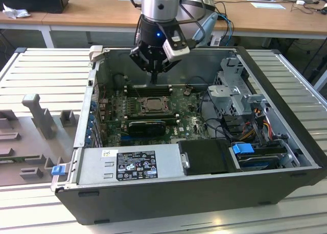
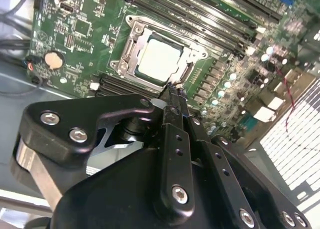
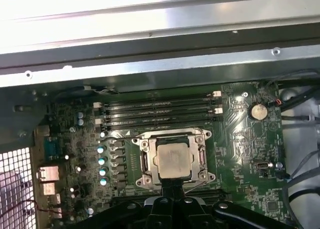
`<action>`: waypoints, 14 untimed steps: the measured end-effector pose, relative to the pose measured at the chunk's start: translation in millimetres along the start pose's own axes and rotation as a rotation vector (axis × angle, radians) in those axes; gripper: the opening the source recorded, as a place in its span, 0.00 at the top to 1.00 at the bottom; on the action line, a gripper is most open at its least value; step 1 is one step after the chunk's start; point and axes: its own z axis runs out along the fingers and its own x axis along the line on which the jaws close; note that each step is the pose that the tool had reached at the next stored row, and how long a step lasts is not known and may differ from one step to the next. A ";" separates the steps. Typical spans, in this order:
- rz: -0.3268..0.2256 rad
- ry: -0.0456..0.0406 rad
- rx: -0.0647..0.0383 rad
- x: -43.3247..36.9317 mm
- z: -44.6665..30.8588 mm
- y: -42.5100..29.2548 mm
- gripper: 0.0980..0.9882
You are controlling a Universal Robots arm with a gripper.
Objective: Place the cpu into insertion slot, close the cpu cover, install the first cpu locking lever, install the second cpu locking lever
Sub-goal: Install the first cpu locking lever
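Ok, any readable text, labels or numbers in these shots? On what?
The black label and white sticker on the power supply: print too small to read.
Markings on the circuit board, both wrist views: too blurred.
Top of the cpu: nothing legible.

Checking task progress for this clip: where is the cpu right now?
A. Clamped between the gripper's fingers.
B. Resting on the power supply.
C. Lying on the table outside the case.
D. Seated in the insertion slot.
D: in the first wrist view the cpu lies flat inside the insertion slot, with the gripper beside the slot's edge.
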 end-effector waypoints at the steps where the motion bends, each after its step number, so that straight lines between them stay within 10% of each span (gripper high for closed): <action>1: -0.014 0.0003 0.000 0.0 0.1 0.0 0.99; 11: -0.035 -0.0001 0.001 30.7 2.0 -1.9 0.99; 14: -0.055 -0.0033 0.001 51.8 16.8 -3.6 0.99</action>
